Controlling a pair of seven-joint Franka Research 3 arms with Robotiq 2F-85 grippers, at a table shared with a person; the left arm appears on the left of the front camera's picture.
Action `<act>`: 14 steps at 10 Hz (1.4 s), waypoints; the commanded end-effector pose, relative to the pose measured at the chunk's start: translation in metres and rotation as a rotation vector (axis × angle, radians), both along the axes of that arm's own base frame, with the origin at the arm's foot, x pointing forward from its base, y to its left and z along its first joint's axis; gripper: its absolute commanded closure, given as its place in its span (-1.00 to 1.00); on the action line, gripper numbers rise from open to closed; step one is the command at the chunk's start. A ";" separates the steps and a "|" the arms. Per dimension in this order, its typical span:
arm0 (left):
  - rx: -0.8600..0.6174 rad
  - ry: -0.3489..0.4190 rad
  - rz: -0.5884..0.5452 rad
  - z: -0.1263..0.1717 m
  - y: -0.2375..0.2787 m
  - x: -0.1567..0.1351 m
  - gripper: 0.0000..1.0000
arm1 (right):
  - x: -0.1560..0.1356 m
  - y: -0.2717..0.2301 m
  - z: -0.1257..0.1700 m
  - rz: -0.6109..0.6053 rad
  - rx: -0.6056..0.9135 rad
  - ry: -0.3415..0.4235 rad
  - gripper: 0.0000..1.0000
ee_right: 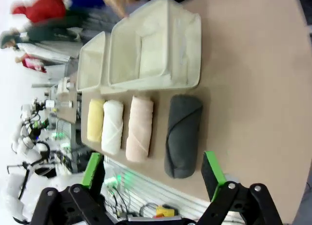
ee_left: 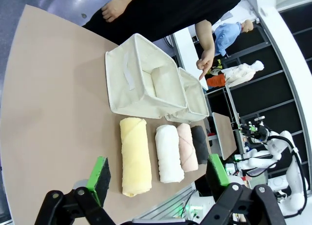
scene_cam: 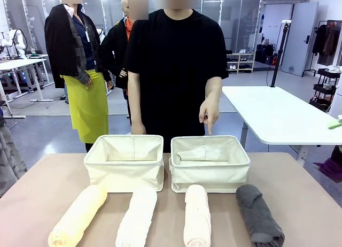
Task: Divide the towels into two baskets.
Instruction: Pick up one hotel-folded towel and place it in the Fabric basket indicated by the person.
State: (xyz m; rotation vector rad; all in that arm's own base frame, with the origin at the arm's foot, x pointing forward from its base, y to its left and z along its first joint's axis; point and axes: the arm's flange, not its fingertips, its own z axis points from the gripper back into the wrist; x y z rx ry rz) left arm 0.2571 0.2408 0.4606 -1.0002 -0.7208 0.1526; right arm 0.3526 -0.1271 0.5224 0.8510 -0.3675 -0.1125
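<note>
Yellow towel point(scene_cam: 77, 215), white towel point(scene_cam: 137, 216), pink towel point(scene_cam: 197, 215), grey towel point(scene_cam: 258, 214) lie in row on table point(scene_cam: 43, 193), just before left basket point(scene_cam: 124, 175), right basket point(scene_cam: 209, 177); left gripper point(ee_left: 158, 172), right gripper point(ee_right: 152, 169): jaws apart, hovering; person's hand point(scene_cam: 209, 114) points down at right basket.

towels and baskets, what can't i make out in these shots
- Front view: the near ends of the white towel and the cream-pink towel are cut off by the bottom edge.
- Front view: the floor of the left basket is hidden by its own near wall.
- Right wrist view: the person's hand is blurred and cut off by the top edge.
</note>
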 end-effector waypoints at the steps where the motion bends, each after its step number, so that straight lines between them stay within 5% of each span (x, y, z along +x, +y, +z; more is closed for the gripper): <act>1: -0.008 -0.011 -0.001 0.001 0.002 -0.002 -1.00 | -0.012 0.058 -0.005 0.092 -0.137 0.065 -1.00; 6: -0.008 -0.011 -0.001 0.001 0.002 -0.002 -1.00 | -0.046 0.182 -0.057 0.250 -0.484 0.107 -1.00; 8: -0.008 -0.011 -0.001 0.001 0.002 -0.002 -1.00 | -0.050 0.217 -0.080 0.254 -0.609 0.048 -1.00; 14: -0.008 -0.011 -0.001 0.001 0.002 -0.002 -1.00 | -0.046 0.253 -0.146 0.286 -0.779 0.068 -1.00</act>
